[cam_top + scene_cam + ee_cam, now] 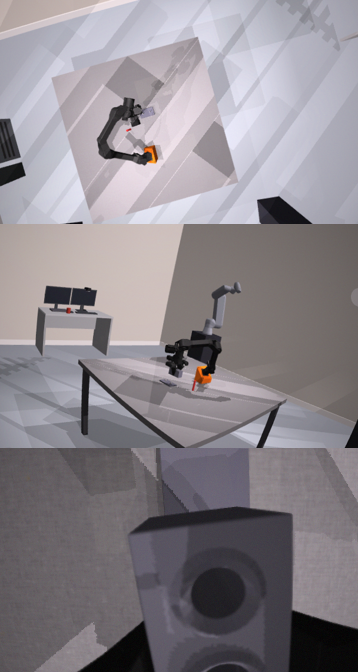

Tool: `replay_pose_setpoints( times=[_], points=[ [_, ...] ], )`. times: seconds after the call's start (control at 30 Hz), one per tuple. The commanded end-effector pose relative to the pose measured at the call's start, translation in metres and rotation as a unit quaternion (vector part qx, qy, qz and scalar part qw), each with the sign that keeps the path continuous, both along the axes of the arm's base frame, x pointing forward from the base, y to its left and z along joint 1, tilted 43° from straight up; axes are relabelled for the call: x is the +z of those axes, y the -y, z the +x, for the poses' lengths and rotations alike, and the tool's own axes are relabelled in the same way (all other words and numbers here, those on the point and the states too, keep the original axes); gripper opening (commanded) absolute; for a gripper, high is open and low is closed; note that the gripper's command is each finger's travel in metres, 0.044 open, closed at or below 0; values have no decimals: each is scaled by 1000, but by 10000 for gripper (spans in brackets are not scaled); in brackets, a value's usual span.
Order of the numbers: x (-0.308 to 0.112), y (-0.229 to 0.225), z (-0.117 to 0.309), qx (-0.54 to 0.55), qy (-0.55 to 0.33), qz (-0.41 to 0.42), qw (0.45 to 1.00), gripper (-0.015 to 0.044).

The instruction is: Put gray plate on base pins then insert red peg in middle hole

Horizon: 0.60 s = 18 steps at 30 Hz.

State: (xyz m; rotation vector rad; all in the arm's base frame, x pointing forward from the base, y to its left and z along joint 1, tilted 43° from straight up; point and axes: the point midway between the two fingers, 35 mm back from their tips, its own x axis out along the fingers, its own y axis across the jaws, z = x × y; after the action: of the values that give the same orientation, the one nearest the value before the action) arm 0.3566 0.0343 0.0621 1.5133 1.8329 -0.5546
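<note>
My gripper (136, 115) (175, 369) (205, 614) is shut on the gray plate (179, 374) (165, 555), a thick block with round holes. It holds the plate above the table. Two of its holes show in the wrist view; the rest is cut off, and the top view does not show the plate clearly. The flat blue-gray base (148, 112) (167, 382) (222, 473) lies on the table, partly hidden behind the plate in the wrist view. The plate is apart from it. The red peg (128, 129) (194, 385) looks upright on the table, between base and arm mount.
The orange block (153, 154) (203, 375) at the arm's foot stands on the table (179, 165) (206, 415), beyond the peg from the base. The arm bends over the table's left side in the top view. Another gray arm (219, 310) stands in the background.
</note>
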Motion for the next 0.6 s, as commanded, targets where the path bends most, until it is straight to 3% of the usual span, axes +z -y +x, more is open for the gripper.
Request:
replay_pose_setpoints(
  times=[0.0, 0.57],
  points=[
    [-14, 6, 0, -3, -3, -3, 1000, 0],
    [-67, 22, -5, -18, -17, -4, 1000, 0]
  ],
)
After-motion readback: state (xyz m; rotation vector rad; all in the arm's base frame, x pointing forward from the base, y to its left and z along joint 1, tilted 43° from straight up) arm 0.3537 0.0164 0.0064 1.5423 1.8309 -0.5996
